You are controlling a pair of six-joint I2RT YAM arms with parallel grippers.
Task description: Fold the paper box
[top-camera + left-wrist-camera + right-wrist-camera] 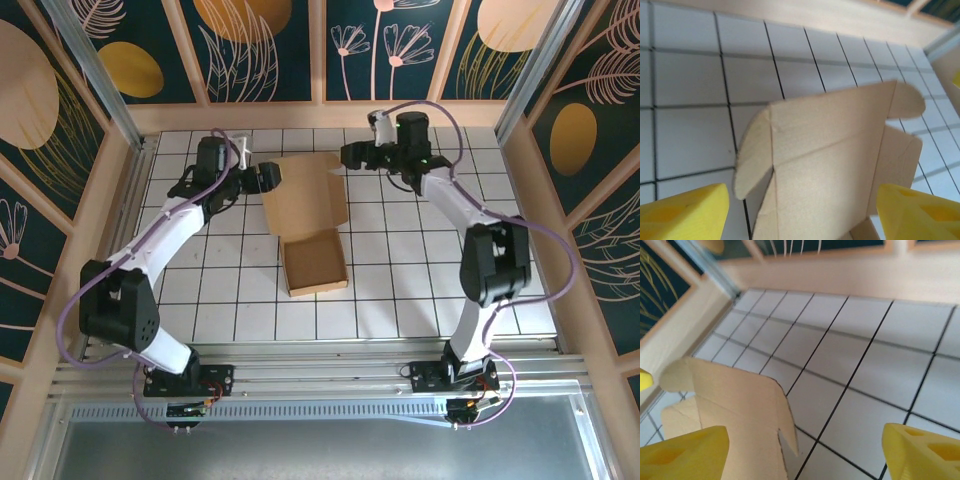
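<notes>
The paper box (313,262) is set at the middle of the table (420,280), lid flap (305,195) raised far. The left gripper (269,178) and right gripper (348,155) are spread apart beside it, nothing clamped.

A white tiled table (400,290) with thin dark grid lines fills the centre, seen from above. A pale wood rim (300,115) borders it at 12, 3 and 9 o'clock. Walls (400,45) rise on those three sides: dark teal panels printed with gold ovals and pale line-drawn flowers and leaves, divided by light wood battens (318,50). Two slanted aluminium posts stand at the far corners, one at 11 o'clock (92,70), one at 1 o'clock (540,65). At 6 o'clock, aluminium rails (320,385) run along the table's near edge, with a grey metal sheet (320,450) below them. The light is soft and even.
</notes>
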